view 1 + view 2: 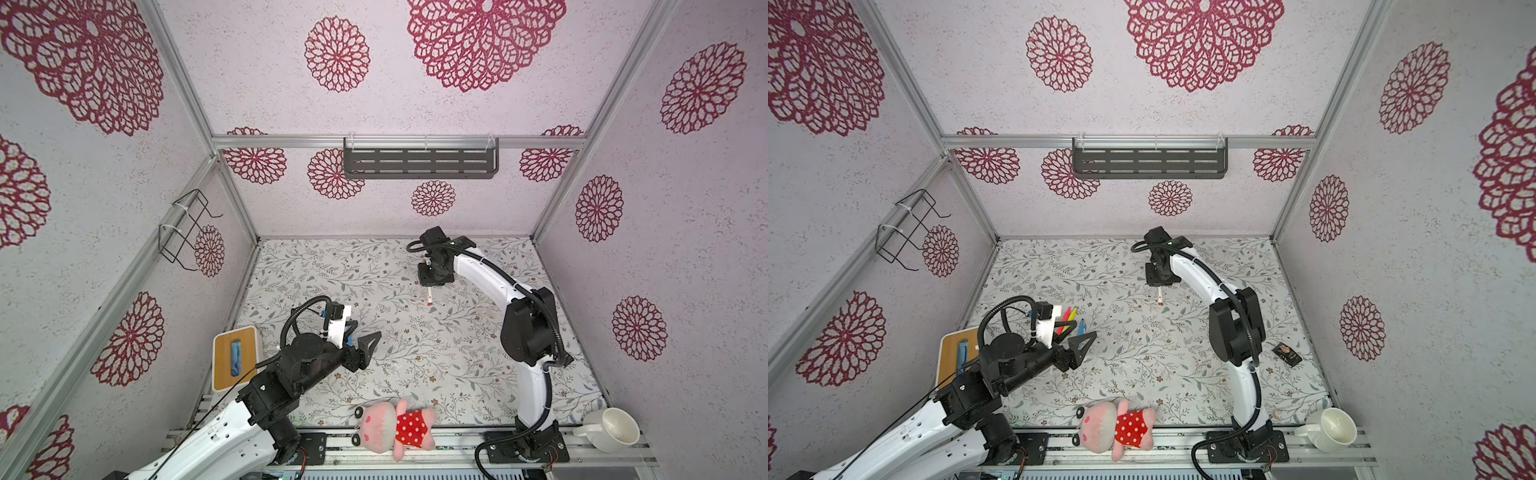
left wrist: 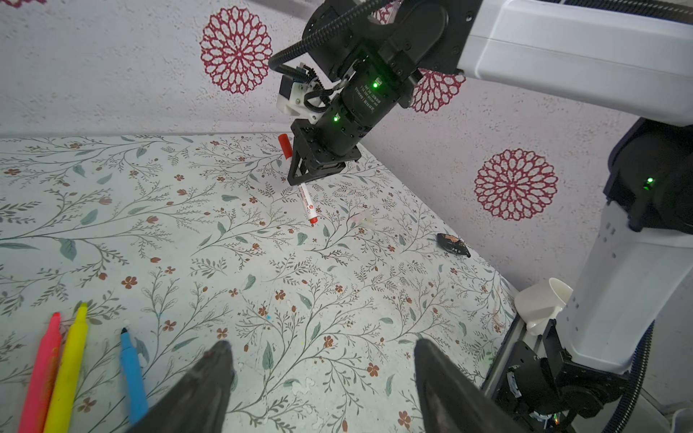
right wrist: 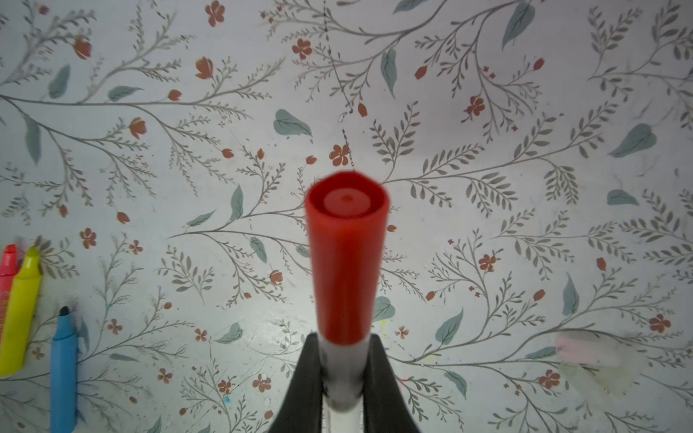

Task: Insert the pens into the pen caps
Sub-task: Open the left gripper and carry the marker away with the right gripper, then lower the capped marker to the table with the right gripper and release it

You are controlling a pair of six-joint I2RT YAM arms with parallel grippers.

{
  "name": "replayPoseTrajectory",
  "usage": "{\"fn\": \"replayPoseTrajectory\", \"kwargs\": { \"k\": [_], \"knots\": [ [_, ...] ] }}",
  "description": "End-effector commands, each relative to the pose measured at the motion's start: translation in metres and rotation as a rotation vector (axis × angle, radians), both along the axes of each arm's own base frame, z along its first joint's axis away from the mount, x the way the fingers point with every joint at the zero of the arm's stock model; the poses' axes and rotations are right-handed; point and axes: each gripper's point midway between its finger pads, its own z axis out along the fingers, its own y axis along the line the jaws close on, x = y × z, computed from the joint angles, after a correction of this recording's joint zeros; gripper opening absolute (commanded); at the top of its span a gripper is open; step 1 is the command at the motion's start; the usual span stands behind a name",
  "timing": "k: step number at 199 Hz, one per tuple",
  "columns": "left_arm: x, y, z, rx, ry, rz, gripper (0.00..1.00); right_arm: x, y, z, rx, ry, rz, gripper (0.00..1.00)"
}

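My right gripper is shut on the white-barrelled pen, which carries a red pen cap on the end beyond the fingers. In the left wrist view that gripper hangs over the far part of the mat, with the cap on one side and the barrel slanting down on the other. Pink, yellow and blue pens lie uncapped side by side on the mat. My left gripper hovers open and empty beside them. I see no other caps for certain.
A pale translucent lump lies on the mat near the right gripper. A small black object lies by the right wall. A plush toy and a white mug sit at the front edge, and a wooden-lidded box stands at the left.
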Motion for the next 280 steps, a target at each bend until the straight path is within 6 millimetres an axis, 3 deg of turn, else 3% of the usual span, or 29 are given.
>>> {"fn": "replayPoseTrajectory", "kwargs": {
  "k": [1, 65, 133, 199, 280],
  "knots": [
    [-0.003, 0.002, -0.004, -0.002, 0.010, 0.005, 0.78, 0.011, -0.024, 0.014, -0.085, -0.007, -0.020, 0.00],
    [-0.004, 0.005, -0.005, -0.010, 0.007, 0.008, 0.78, 0.041, -0.052, -0.013, -0.121, 0.010, -0.064, 0.00],
    [-0.004, 0.003, -0.004, -0.007, 0.004, 0.002, 0.78, 0.053, -0.069, -0.051, -0.167, 0.073, -0.083, 0.00],
    [-0.004, 0.002, -0.007, -0.013, 0.015, 0.001, 0.78, 0.071, -0.077, -0.067, -0.165, 0.085, -0.116, 0.00],
    [-0.002, 0.000, -0.005, -0.016, 0.010, -0.002, 0.78, 0.076, -0.086, -0.076, -0.187, 0.086, -0.142, 0.00]
  ]
}}
